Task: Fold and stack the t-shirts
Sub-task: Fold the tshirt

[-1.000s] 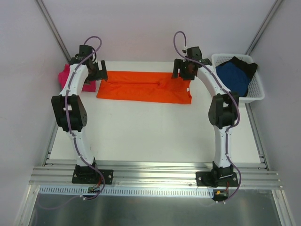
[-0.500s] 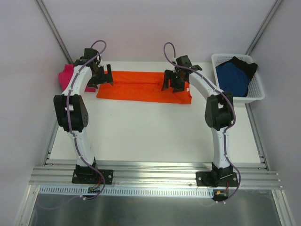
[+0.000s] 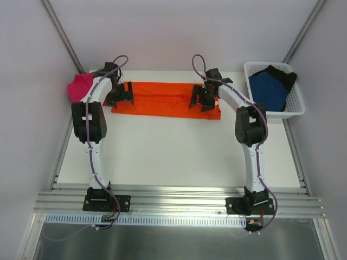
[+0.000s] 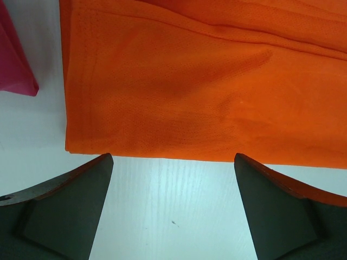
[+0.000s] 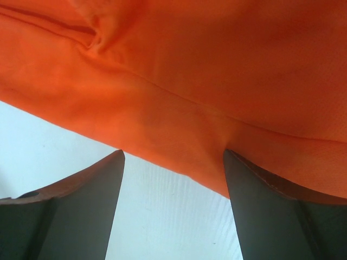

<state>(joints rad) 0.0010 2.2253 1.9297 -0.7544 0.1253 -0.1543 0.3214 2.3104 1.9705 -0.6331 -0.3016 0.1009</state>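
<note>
I see the orange t-shirt (image 3: 168, 98) lying flat as a long folded strip at the far side of the surface (image 3: 162, 151). Left end effector (image 4: 172, 162) is at the near hem of its left end, fingers wide apart, gripping nothing. Right end effector (image 5: 173, 157) is at the near hem toward the right end, also spread, nothing held. Pink t-shirt (image 3: 79, 86) is bunched at the far left corner. Blue t-shirt (image 3: 268, 89) and black t-shirt (image 3: 286, 73) sit in the white basket (image 3: 295, 111), far right.
</note>
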